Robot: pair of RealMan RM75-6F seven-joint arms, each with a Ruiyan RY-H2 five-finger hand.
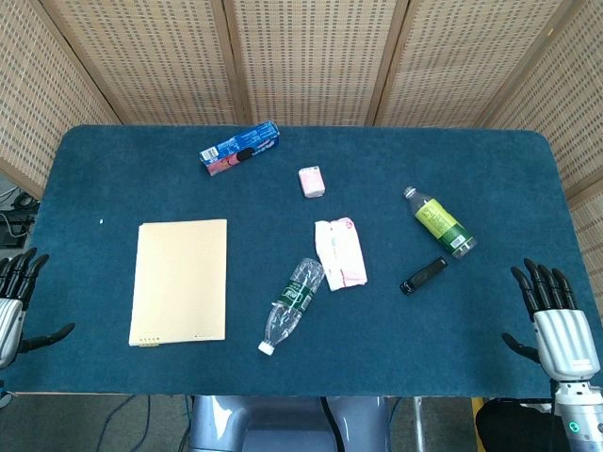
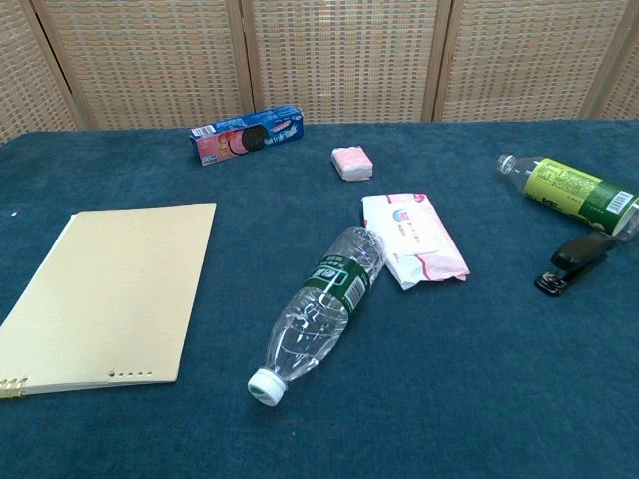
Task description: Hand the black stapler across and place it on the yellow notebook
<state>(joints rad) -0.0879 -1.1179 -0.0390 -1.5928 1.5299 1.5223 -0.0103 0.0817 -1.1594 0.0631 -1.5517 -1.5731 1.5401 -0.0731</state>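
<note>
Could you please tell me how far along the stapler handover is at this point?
Nothing looks done yet. The black stapler lies on the blue table beside the green-labelled bottle, far from the pale yellow notebook. Nothing is in hand: the right hand and left hand sit at the table's edges, fingers apart, holding nothing. The pickup, the handover and the placing on the notebook all remain.

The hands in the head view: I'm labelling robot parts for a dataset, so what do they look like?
Both have black fingers and a black thumb on a ribbed silver-grey metal palm. The right hand shows this most fully, with a small green dot on the wrist section below the palm. The left hand is cut off by the frame edge. No sleeves or cables show on them.
</note>
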